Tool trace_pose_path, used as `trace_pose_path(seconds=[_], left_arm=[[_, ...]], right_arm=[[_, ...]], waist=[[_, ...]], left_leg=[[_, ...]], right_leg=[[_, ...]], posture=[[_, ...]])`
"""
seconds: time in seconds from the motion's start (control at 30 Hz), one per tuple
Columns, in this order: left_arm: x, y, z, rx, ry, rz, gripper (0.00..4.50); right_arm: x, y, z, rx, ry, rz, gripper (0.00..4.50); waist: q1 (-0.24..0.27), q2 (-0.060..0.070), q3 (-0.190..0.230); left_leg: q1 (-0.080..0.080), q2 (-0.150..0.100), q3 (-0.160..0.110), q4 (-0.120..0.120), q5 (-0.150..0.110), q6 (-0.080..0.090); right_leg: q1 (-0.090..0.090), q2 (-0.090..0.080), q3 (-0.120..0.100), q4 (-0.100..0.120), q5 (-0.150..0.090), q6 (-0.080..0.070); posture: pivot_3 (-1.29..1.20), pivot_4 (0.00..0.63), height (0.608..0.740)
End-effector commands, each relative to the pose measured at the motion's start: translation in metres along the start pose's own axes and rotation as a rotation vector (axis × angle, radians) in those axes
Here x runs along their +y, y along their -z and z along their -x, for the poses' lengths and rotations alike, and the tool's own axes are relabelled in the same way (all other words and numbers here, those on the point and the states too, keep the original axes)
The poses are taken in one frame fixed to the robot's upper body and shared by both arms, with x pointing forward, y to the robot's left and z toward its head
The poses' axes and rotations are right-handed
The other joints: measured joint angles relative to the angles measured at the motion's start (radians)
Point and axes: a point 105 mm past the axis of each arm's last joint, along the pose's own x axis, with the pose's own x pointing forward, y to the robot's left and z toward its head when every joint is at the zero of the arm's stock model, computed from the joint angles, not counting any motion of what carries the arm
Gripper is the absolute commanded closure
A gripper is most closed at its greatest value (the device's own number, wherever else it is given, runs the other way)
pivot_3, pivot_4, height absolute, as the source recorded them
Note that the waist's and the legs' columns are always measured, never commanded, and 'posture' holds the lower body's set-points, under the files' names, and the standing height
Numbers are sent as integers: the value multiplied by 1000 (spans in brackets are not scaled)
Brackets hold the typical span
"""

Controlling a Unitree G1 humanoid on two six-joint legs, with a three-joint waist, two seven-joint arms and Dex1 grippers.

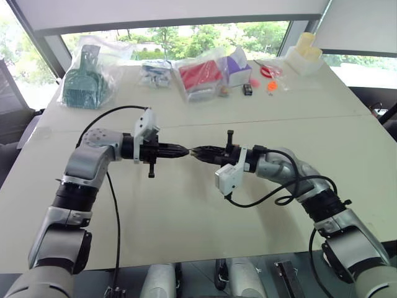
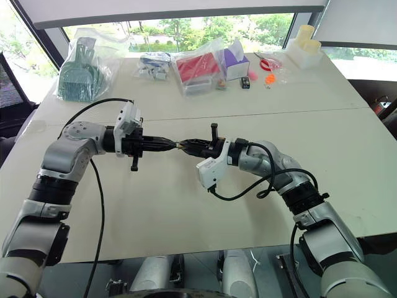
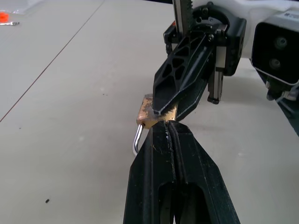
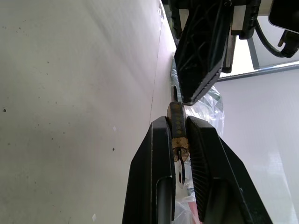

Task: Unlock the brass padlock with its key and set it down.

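padlock location: brass padlock (image 3: 145, 112) was held mid-air above the desk (image 1: 186, 211), centre of scene, between the two end effector tips.
right end effector (image 4: 178, 140): narrow, clamped on the padlock body, fingers flat on its two faces; a small metal piece showed at the lock's near end between the fingers, could not tell if that was the key.
left end effector (image 3: 170, 128): fully closed, tip touching the padlock; nothing visibly held between its fingers.
shackle (image 3: 136, 142): thin silvery loop stuck out toward the left end effector, right beside its closed tip.
handling: likely light, rigid, smooth metal, so slippery and prone to rotating in the pinch under twisting load.
grasp advice: hold the flat brass faces, leave shackle and keyway end clear.
risk: tiny part, easy to drop.
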Motion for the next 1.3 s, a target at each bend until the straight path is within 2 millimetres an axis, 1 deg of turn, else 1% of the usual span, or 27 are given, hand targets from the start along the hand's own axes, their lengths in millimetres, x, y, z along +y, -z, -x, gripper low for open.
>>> trace_pose_path(seconds=[0.03,0.17,0.37,0.57,0.73,0.83,0.93,1.03,1.17,1.3], left_arm=[[3,0,3,25,-17,-58,4479],[9,4,3,29,-44,-77,4479],[21,1,3,-5,-110,-68,4479],[24,0,4,-17,-121,-61,4479],[27,1,12,-17,-163,-55,4479],[26,9,18,21,-177,-61,4479],[19,34,33,111,-193,-35,4479],[14,47,44,147,-221,-15,4479],[12,44,50,111,-269,16,4479],[9,32,48,58,-298,28,4479]], right_arm=[[-17,-4,-1,-23,57,20,4500],[-18,-5,-1,-29,57,24,4500],[-17,-9,-2,-43,56,16,4500],[-15,-9,-2,-43,52,10,4500],[-9,-8,-2,-37,35,-11,4500],[-4,-3,-1,-22,26,-25,4500],[0,11,-2,18,19,-42,4500],[4,22,-5,51,17,-82,4500],[19,30,-14,55,-42,-99,4500],[28,33,-20,54,-79,-111,4500]], waist=[[1,0,0],[2,0,0],[2,0,0],[2,0,0],[1,0,0],[0,0,0],[-3,0,0],[-13,0,0],[-15,0,0],[-16,0,0]], left_leg=[[0,0,0,0,0,0],[0,0,0,0,0,1],[0,0,0,0,0,1],[0,0,0,0,0,1],[0,0,0,0,0,1],[0,0,0,0,0,1],[1,0,0,0,0,1],[1,0,1,-1,-1,2],[1,1,0,0,-1,2],[1,1,0,0,-1,2]], right_leg=[[0,0,0,0,0,0],[0,0,0,0,0,0],[0,0,0,0,0,0],[0,0,0,0,0,0],[0,0,0,0,0,0],[0,0,0,0,0,0],[0,0,0,0,0,0],[0,0,0,1,0,0],[0,0,0,1,0,0],[0,-1,0,2,0,0]], posture=[[0,150,740],[0,150,740],[0,150,740],[0,150,740],[0,150,740],[0,150,740],[0,150,740],[0,150,740],[0,150,740],[0,150,740]])
